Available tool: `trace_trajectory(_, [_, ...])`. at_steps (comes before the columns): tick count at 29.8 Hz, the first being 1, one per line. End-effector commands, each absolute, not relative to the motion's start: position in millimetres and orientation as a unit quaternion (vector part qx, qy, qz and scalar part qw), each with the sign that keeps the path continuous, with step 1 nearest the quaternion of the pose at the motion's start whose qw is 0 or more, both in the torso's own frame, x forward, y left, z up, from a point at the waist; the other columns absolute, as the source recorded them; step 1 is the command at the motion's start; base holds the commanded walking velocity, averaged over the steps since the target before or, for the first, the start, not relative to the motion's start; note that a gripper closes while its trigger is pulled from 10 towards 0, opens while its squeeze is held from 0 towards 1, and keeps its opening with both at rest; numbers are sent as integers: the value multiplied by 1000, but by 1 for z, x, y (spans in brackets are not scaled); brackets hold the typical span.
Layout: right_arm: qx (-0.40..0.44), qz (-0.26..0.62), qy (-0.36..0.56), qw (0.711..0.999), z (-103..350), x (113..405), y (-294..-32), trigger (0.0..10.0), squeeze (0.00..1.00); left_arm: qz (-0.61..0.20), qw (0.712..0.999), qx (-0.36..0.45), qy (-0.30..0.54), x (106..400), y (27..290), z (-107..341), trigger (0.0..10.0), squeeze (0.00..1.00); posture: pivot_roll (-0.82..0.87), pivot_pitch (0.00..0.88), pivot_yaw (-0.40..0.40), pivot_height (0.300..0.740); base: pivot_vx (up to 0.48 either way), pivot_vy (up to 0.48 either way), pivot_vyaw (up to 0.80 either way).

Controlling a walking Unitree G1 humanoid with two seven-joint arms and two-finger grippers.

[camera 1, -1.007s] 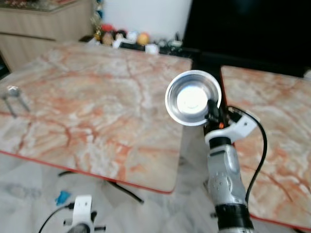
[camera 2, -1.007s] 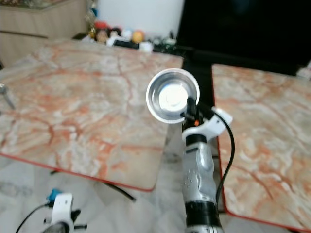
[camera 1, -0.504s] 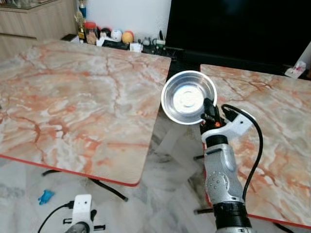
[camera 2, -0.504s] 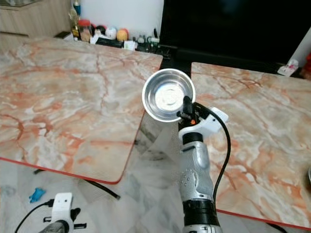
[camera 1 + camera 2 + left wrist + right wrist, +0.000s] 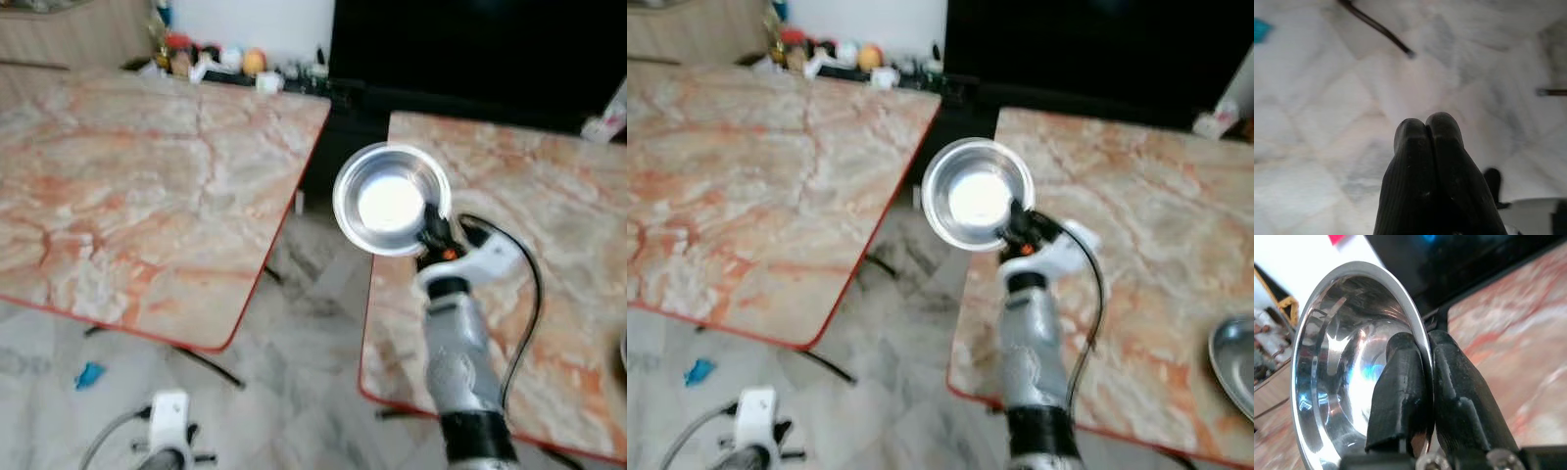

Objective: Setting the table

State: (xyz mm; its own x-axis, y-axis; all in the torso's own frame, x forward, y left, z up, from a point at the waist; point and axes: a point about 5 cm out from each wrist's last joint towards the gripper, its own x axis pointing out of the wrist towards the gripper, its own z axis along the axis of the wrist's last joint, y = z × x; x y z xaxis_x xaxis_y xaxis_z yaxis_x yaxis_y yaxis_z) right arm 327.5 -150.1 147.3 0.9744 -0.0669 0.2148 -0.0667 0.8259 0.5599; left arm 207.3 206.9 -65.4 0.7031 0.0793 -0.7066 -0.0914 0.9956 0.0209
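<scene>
Left gripper (image 5: 1425,128) hangs idle low over the floor, fingers pressed together on nothing. Marble bench (image 5: 147,186) sits left, second bench (image 5: 549,264) right, a gap between. Right gripper (image 5: 1422,382) pinches the steel bowl (image 5: 391,199) by its rim, held up over the second bench's near-left edge, probably for carrying across.

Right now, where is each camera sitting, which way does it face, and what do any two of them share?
Left eye, head: looks down at two marble tables and the right hand holding a steel bowl.
Right eye, head: same scene, plus a second bowl at the edge.
Left wrist: faces the floor past the shut left hand.
Right wrist: looks along fingers pinching the bowl's rim.
Both eyes and the right wrist share the bowl.
</scene>
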Motion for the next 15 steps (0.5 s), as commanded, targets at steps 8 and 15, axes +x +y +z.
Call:
trace_trajectory(8, [298,5,-122,947,154,329,-145,10000,0,51,920,-3,389,205,213,-66,10000,0,82,43,-71,740,0,-258,0])
trace_trajectory(15, [300,2,-120,947,152,329,-146,10000,0,50,920,-3,388,205,212,-66,10000,0,87,34,-75,740,0,-257,0])
